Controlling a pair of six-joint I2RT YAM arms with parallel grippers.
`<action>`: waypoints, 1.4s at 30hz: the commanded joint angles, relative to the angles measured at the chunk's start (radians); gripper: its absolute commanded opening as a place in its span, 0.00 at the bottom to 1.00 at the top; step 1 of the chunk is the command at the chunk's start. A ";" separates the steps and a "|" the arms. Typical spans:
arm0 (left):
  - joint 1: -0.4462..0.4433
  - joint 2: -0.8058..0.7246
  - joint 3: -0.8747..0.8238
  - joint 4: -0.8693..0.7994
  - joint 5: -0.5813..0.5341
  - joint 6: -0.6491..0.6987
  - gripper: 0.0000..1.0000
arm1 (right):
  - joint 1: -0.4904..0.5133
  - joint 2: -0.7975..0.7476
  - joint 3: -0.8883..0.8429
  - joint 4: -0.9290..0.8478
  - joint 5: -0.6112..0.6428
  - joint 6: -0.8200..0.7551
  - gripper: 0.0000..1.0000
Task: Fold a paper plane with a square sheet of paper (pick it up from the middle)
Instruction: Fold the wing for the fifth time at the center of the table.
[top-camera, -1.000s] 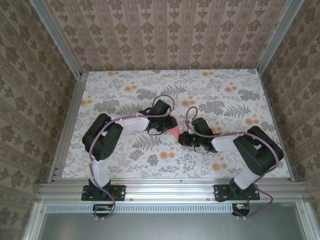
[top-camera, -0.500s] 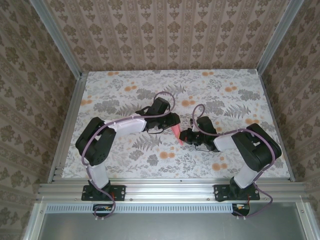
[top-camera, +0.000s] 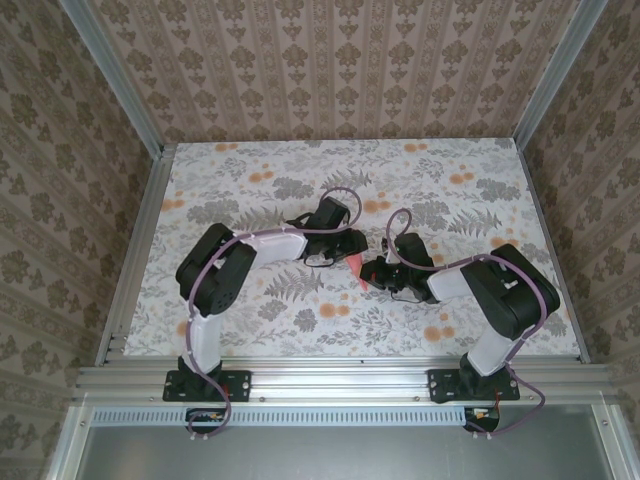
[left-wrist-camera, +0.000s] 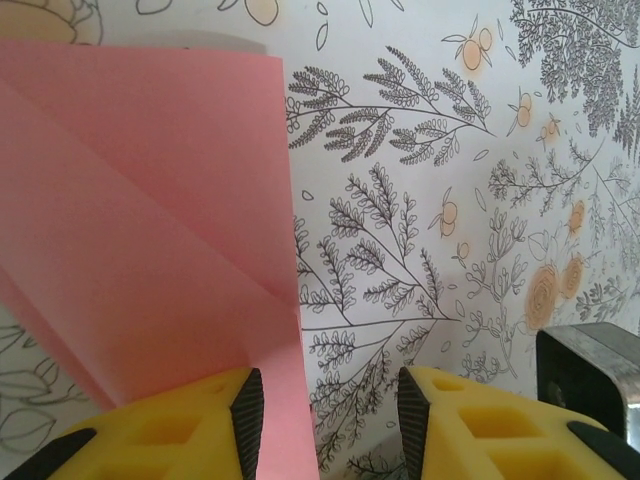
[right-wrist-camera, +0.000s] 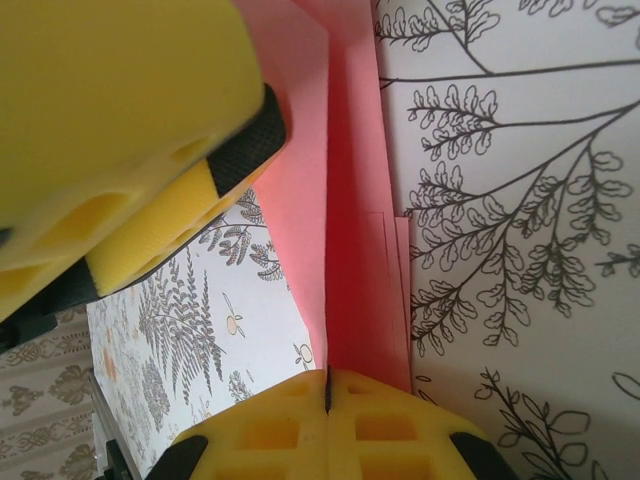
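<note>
The salmon-pink paper plane (top-camera: 357, 268) is a narrow folded strip at the table's middle, between the two grippers. My right gripper (right-wrist-camera: 328, 392) is shut on its centre crease, and the layered flaps (right-wrist-camera: 360, 200) run away from the pads. My left gripper (left-wrist-camera: 330, 420) is open; the pink paper (left-wrist-camera: 150, 220) lies against its left finger (left-wrist-camera: 170, 430), with one edge reaching into the gap. In the top view the left gripper (top-camera: 348, 245) sits just behind the paper and the right gripper (top-camera: 372, 272) beside it. The left gripper's yellow finger (right-wrist-camera: 130, 130) looms close in the right wrist view.
The table (top-camera: 250, 190) wears a cloth printed with grey ferns and orange flowers. Aluminium rails (top-camera: 135, 250) and patterned walls close it in on three sides. The two wrists stand very close together at the centre.
The left arm's elbow has swung back toward the right and its gripper edged closer to the right one. Less of the pink paper shows between them. The right gripper has barely moved.
</note>
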 joint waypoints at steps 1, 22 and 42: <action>0.005 0.018 0.030 -0.032 -0.004 0.026 0.42 | -0.005 -0.017 -0.018 -0.007 -0.009 0.000 0.06; 0.015 0.062 0.052 -0.053 0.009 0.041 0.40 | 0.003 -0.094 0.068 -0.375 0.111 -0.169 0.00; 0.010 -0.038 0.024 -0.011 0.070 0.072 0.48 | 0.002 -0.082 0.013 -0.148 -0.078 0.013 0.00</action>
